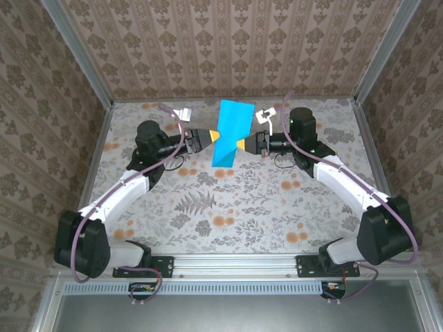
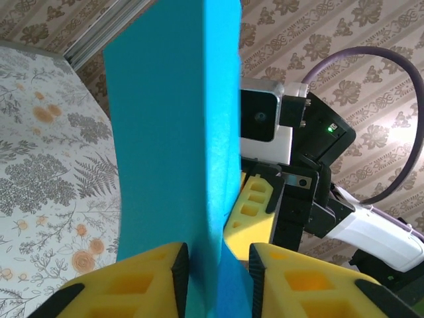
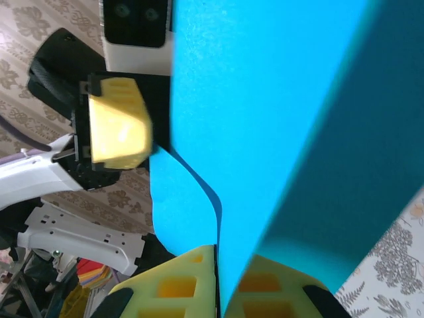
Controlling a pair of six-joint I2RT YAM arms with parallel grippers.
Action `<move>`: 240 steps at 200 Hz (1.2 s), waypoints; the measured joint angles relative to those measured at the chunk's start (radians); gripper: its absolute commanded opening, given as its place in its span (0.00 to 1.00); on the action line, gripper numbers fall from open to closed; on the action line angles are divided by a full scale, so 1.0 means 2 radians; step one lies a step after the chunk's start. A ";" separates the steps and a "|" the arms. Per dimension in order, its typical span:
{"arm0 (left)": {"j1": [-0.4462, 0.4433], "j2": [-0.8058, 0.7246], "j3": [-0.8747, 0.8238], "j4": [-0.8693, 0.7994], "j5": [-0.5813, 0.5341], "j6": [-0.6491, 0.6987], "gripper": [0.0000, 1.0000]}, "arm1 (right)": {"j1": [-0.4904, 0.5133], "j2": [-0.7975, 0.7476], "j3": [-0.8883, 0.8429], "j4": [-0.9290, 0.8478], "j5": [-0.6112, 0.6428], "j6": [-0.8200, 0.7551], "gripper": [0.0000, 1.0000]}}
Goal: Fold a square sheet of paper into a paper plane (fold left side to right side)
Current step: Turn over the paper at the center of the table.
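Observation:
The square sheet of paper (image 1: 228, 128) is turquoise-blue and hangs upright above the back middle of the table, bent into loose layers. My right gripper (image 1: 237, 143) pinches its right side; in the right wrist view the yellow jaws (image 3: 217, 255) are shut on the paper (image 3: 265, 99). My left gripper (image 1: 216, 137) reaches in from the left. In the left wrist view its jaws (image 2: 218, 255) stand a little apart, with the paper (image 2: 172, 132) passing between the pads. The right gripper's yellow fingers (image 2: 255, 205) show just behind the sheet.
The floral tabletop (image 1: 228, 207) stretches in front of both grippers. Patterned walls with metal posts (image 1: 79, 55) close in the left, back and right. The arm bases stand on a rail (image 1: 228, 263) at the near edge.

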 measured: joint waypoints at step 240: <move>-0.224 0.015 0.201 -0.661 -0.619 0.253 0.00 | -0.043 -0.137 -0.016 -0.353 0.525 -0.088 1.00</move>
